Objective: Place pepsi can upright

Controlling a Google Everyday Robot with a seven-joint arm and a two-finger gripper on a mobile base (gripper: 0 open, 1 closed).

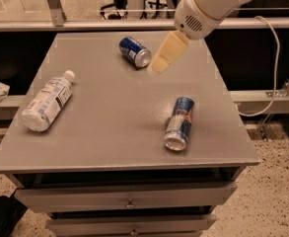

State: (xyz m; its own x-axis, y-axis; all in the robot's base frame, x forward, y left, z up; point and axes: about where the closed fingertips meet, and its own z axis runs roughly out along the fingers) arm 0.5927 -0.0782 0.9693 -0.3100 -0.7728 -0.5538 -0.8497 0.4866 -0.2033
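The gripper (160,66), a cream-coloured tapered part on a white robot arm (208,6), hangs above the rear of the flat grey worktop (114,117), tip pointing down and left. It shows as a single wedge, so whether the jaws are open or closed cannot be told. Nothing is held.

The short dark-blue pepsi can (134,52) with white markings lies on its side near the rear edge of the worktop, silver end toward the gripper tip, just left of it.

A slimmer blue-and-silver can (179,123) lies on its side toward the front right. A clear plastic bottle (48,101) with a white cap lies on its side at the left.
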